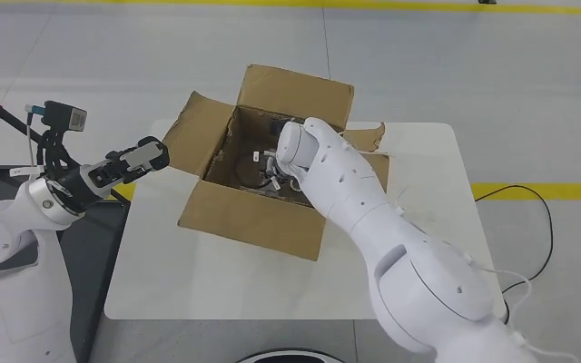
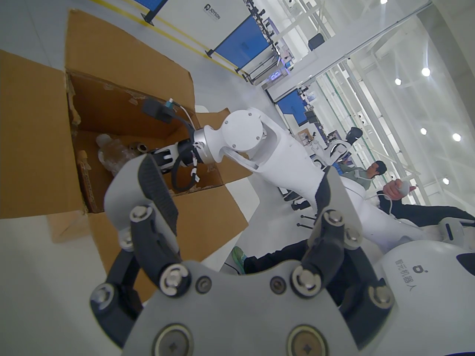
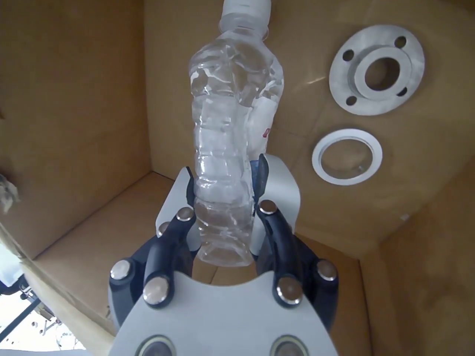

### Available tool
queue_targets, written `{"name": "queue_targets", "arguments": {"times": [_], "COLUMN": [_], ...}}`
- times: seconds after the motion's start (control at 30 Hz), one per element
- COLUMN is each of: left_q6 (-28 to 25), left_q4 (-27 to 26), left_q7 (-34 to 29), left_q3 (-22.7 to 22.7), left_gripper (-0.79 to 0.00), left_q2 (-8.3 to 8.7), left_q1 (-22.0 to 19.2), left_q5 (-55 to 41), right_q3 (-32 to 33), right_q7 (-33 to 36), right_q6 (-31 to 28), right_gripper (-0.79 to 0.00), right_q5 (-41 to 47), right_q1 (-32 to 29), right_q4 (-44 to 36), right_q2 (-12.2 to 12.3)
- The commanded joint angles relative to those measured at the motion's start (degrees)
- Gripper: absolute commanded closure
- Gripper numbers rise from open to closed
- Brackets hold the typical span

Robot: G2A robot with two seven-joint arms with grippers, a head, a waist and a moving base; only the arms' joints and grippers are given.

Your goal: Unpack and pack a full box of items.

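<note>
White table (image 1: 182, 272) bears the open box (image 1: 254, 222); inside, right gripper (image 3: 224, 175) grasps a crumpled clear bottle (image 3: 230, 112) near a flange (image 3: 371, 105); left gripper (image 2: 239, 174) gapes at the box's 9 o'clock.

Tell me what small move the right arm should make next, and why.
Probably lift straight up. The right end effector is shut on the clear bottle deep inside the cardboard box, with walls close around it, and the metal flange and white ring lie on the box floor nearby.

We count one cardboard box (image 3: 74, 75); inside it one plastic water bottle (image 3: 230, 112), one metal flange (image 3: 339, 83), one white ring (image 3: 347, 134).
</note>
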Motion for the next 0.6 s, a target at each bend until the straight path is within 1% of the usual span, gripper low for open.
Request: {"name": "queue_targets", "arguments": {"times": [0.0,0.3,0.57], "left_q6": [0.0,0.0,0.0], "left_q4": [0.0,0.0,0.0], "left_q7": [0.0,0.0,0.0], "left_q3": [0.0,0.0,0.0], "left_gripper": [-0.785,-0.785,-0.785], "left_q2": [0.0,0.0,0.0], "left_q1": [0.0,0.0,0.0], "left_q5": [0.0,0.0,0.0], "right_q3": [-0.22,-1.08,-1.15], "right_q7": [1.49,7.21,10.19], "right_q6": [0.1,-0.05,0.43], "right_gripper": [0.0,0.0,0.0], "right_q5": [-1.13,-6.13,-9.98], "right_q1": [-0.01,-0.27,-0.73], "right_q4": [-0.29,-2.07,-3.72], "right_q2": [0.22,1.48,3.05]}}
